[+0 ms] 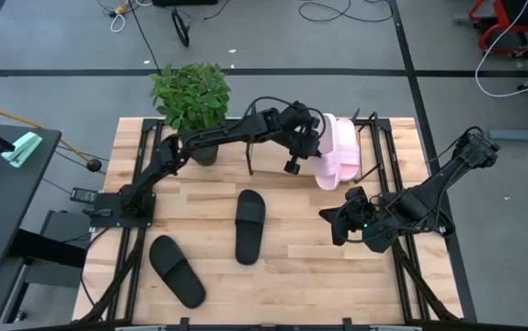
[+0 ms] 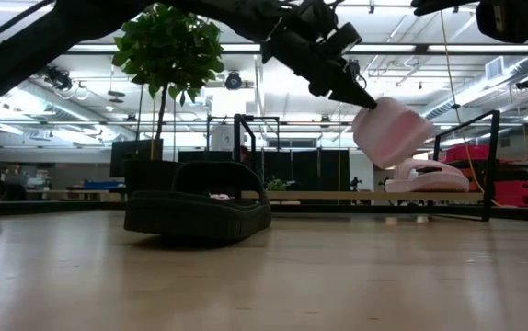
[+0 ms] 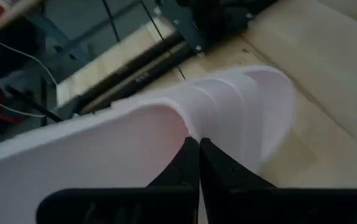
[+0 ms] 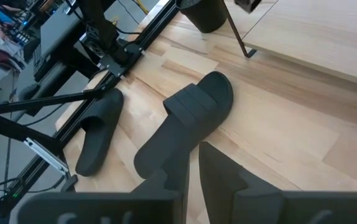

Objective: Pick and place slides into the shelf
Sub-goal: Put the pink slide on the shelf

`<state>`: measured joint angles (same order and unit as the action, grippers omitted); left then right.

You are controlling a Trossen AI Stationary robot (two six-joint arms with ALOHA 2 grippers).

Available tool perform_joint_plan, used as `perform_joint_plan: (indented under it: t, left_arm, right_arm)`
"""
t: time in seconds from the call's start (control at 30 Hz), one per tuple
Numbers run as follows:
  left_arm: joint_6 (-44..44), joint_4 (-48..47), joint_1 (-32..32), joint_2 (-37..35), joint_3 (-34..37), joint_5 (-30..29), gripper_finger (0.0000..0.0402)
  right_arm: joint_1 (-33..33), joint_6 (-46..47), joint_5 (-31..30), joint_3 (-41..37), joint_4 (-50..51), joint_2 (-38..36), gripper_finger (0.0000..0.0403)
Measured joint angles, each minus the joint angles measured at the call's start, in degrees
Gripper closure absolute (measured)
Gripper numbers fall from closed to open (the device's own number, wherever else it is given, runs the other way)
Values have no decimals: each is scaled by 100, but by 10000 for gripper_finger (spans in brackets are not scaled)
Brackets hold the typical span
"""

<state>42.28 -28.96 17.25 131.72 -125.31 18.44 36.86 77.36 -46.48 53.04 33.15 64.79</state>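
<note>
My left gripper (image 1: 312, 140) reaches over the table's far right part and is shut on a light pink slide (image 2: 391, 129), which it carries in the air above the shelf (image 2: 338, 195). The second pink slide (image 2: 425, 175) lies sole-down on the shelf's wooden base (image 1: 367, 147). One black slide (image 1: 250, 225) lies flat in the table's middle, and the other (image 1: 177, 269) rests near the left front. My right gripper (image 1: 338, 221) hovers nearly shut to the right of the middle black slide (image 4: 188, 121), touching nothing. My left gripper pinches the pink slide between its two fingers (image 3: 219, 171) at the sole's side rim (image 3: 188, 127), next to the wide strap (image 3: 241, 102). The fingers slant down from the table's left (image 2: 356, 92). The slide is lifted clear and hangs tilted below the fingertips.
A potted plant (image 1: 190, 97) stands at the far edge, left of the shelf. The shelf's thin black end frames (image 2: 494, 156) rise beside the resting pink slide. Bare wood lies between the black slides and the right arm (image 1: 411, 207).
</note>
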Motion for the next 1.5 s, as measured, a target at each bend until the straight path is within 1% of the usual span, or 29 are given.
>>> perform_joint_plan:
  t: [0.17, 0.27, 0.33, 0.4, 0.53, 0.63, 0.8, 1.0, 1.07, 1.37, 1.5]
  left_arm:
    - [-126, -67, -73, 285, -603, -118, 399]
    - [-359, -95, -102, 510, -975, -201, 399]
    - [-416, 50, -115, 542, -943, -233, 399]
    - [-484, -117, -117, 563, -953, -233, 399]
    - [-610, -64, -132, 639, -969, -301, 399]
    - [-635, 164, -172, 735, -981, -448, 399]
    - [-758, 202, -178, 857, -969, -445, 398]
    - [-711, 94, -130, 1023, -966, -366, 398]
    - [-625, 189, -100, 1095, -980, -362, 398]
    - [-643, 178, -54, 1187, -980, -359, 397]
    - [-405, -53, -25, 1181, -983, -268, 398]
  right_arm:
    - [0, -15, 0, 0, 0, 0, 360]
    - [0, -31, 0, 0, -7, 0, 360]
    - [0, -32, 2, 0, -10, 0, 360]
    - [1, -33, 2, 0, -15, 0, 360]
    - [2, -44, 2, 0, -18, 0, 360]
    - [1, -52, 2, 0, -18, 0, 360]
    - [2, -63, 4, 0, -18, 0, 360]
    - [4, -61, 4, -2, -20, 0, 360]
    - [4, -61, 6, -2, -20, 0, 360]
    - [4, -44, 41, -2, -37, 0, 360]
    - [9, -44, 46, -2, -37, 0, 360]
